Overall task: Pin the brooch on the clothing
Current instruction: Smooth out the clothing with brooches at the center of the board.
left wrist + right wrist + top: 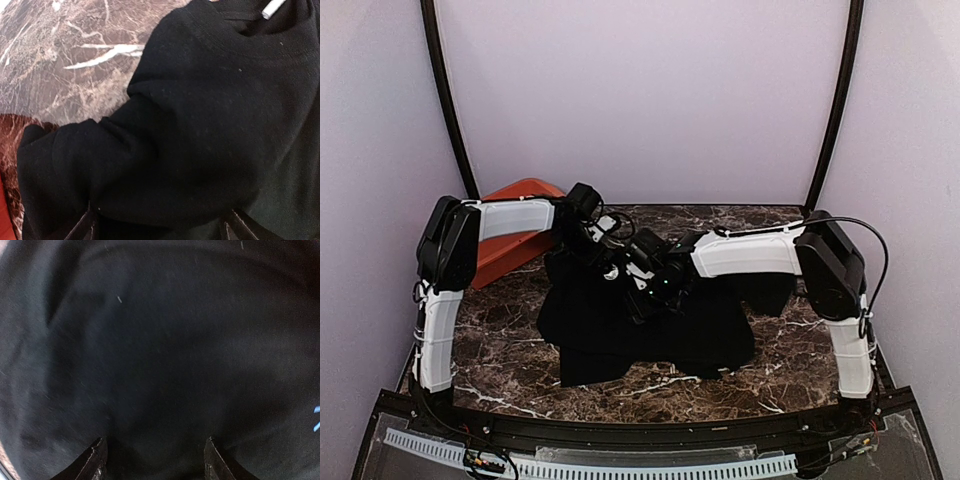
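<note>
Over the upper chest of the black T-shirt [650, 335], where both wrists meet in the top view, the brooch should be close at hand, and I can tentatively make it out there. A small pale disc shows against the cloth beside the left gripper, and it is likely the brooch.

The step in hand looks like readying the fabric for the pin. To do it well, one gripper ought to take up a small, firm ridge of a single layer while the other brings the brooch square to it. Loose jersey will slide and bunch, so the hold should be short and taut. The brooch also has to be confirmed before anything closes.

The left gripper [160, 227] has its fingers [84, 229] spread wide over a rolled fold near the shirt's edge. The bulge of cloth rises right up to them, but whether they press it I cannot tell. The right gripper [155, 460] is likewise spread, its fingers [96, 460] low over flat black cloth and pinching nothing. A few strokes of the light-blue starburst print [316, 417] sit off to its right.

Beyond the fold lies the marble table [60, 60], with a small white stick-like piece [272, 7] at the shirt's far edge. An orange-red object [510, 235] rests behind the left arm.
</note>
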You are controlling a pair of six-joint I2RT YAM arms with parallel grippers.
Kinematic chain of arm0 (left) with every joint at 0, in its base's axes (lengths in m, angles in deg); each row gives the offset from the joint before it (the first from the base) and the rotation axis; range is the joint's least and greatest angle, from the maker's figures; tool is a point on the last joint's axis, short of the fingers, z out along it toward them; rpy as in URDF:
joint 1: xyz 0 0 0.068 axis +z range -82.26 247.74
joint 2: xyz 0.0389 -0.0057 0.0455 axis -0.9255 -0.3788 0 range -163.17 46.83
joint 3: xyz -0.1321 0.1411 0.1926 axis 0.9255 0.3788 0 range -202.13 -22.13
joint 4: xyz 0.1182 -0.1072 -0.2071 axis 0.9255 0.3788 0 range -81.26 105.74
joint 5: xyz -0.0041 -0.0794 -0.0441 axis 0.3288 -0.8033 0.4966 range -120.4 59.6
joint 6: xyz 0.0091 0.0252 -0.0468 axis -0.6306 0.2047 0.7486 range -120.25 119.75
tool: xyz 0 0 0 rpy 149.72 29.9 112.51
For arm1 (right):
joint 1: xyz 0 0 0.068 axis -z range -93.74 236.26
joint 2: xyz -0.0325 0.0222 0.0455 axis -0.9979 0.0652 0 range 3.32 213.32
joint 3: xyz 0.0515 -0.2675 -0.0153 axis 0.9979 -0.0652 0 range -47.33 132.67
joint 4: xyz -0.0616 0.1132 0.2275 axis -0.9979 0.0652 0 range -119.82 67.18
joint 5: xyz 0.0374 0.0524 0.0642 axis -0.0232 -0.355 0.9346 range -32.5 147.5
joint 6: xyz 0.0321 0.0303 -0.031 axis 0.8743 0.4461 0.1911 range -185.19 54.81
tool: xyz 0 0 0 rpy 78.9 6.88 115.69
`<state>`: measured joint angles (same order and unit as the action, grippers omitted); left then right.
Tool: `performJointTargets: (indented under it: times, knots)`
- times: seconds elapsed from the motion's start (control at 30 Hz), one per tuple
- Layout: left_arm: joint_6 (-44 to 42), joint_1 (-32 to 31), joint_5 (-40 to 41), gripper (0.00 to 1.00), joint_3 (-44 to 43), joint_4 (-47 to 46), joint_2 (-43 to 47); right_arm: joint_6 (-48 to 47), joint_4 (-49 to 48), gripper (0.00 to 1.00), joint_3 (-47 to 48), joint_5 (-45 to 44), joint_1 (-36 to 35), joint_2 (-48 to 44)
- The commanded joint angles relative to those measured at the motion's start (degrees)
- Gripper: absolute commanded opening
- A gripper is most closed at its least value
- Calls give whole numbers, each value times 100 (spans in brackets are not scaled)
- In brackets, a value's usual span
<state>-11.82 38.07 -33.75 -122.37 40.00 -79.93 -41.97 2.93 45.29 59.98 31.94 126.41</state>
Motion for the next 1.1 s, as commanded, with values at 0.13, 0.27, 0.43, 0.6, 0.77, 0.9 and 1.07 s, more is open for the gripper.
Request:
performJointTargets:
  times: [0.13, 0.27, 0.43, 0.6, 0.77, 0.9, 1.07]
  knots:
    - [108, 283, 269, 82, -408, 143, -219, 80, 746, 64, -659, -230, -104, -259]
    - [173, 371, 274, 83, -515, 157, -306, 52, 854, 64, -1016, -230, -59, -522]
    - [297, 504, 274, 85, -511, 185, -324, -11, 950, 64, -1268, -213, 108, -800]
    - [337, 550, 191, 87, -638, 225, -283, -293, 967, 65, -1193, -68, 200, -1123]
    - [470, 550, 208, 88, -682, 170, -24, -397, 1020, 66, -806, -92, 328, -1584]
    - [628, 550, 153, 91, -479, 7, 449, -182, 847, 68, -638, -697, 465, -2133]
    - [913, 483, -255, 99, 28, -190, 1237, 84, 455, 69, -724, -903, 862, -2730]
